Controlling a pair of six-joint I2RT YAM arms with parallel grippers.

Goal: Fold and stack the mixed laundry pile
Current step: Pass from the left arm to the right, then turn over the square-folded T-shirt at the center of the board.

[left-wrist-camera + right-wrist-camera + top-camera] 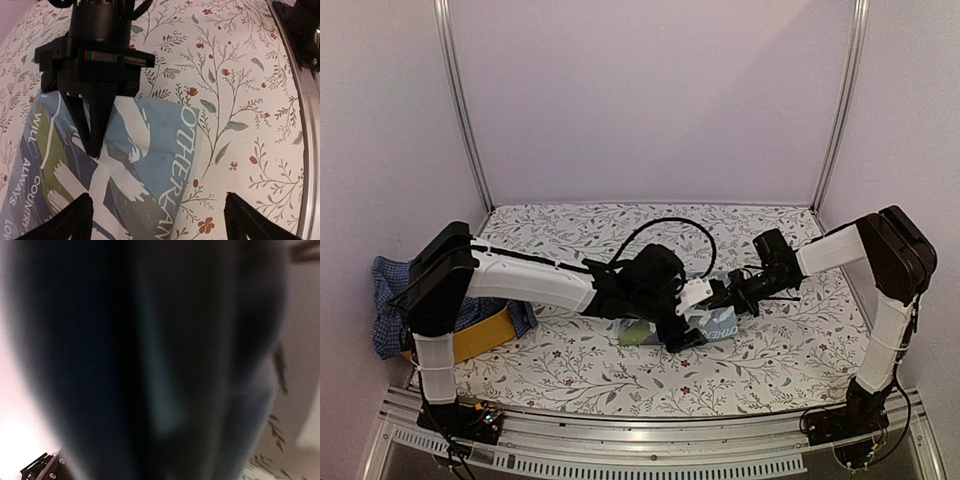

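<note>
Left tool (pixel 157 200): fingers spread wide. Their two dark, wedge-shaped tips show at the lower corners of the left wrist view with nothing held between them. It hangs over the light blue T-shirt (pixel 160 165) without gripping it.

Right tool (pixel 95 147): black, blocky body with two tapering fingers drawn together to a single point. That point rests on the printed face of the T-shirt, beside a small crease. I cannot tell whether any cloth is caught between the tips. My right wrist view settles nothing, as a dark blue-black blur with a paler streak down its middle fills it.

T-shirt: lies near the middle of the bench (pixel 650 428), under both tools. The fabric is soft, matte and mostly flat. It carries broad white brush-like shapes, an olive-green patch and white block lettering along one side. Its edge nearest the lettering runs straight and ends in a square corner.

Floral cover (pixel 240 100): pale cloth printed with thin leafy sprigs and small red flowers, lying smooth around the T-shirt.

Checked shirt (pixel 390 280): navy-and-white weave, crumpled, heaped at the left edge of the bench over the yellow basket (pixel 485 335), well apart from the T-shirt.
</note>
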